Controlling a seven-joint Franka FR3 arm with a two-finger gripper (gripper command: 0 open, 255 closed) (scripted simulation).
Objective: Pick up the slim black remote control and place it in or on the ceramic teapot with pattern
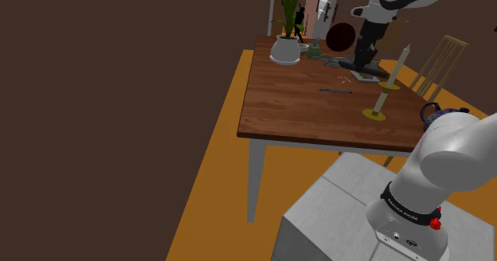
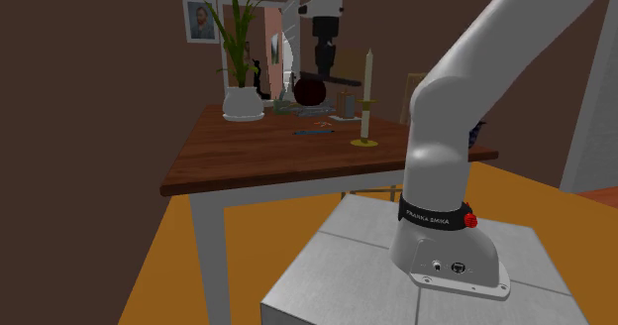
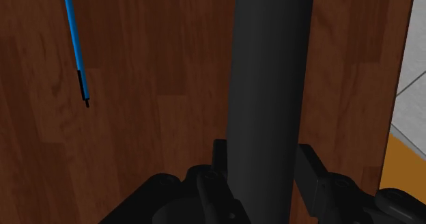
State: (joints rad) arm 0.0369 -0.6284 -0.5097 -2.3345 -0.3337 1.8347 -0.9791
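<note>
Slim black remote control (image 3: 270,72) is pinched by the pincer (image 3: 263,178), lifted off the tabletop (image 3: 157,120). Grip should be kept firm, carry level, candle (image 1: 394,76) avoided.

A home dining room: a white-legged wooden tabletop (image 1: 303,108) with a wooden chair (image 1: 455,40) beside it, a potted plant (image 1: 286,51) and a tall candle (image 1: 396,72) standing on top, a framed portrait (image 2: 201,20) on the brown wall (image 2: 109,75).
</note>
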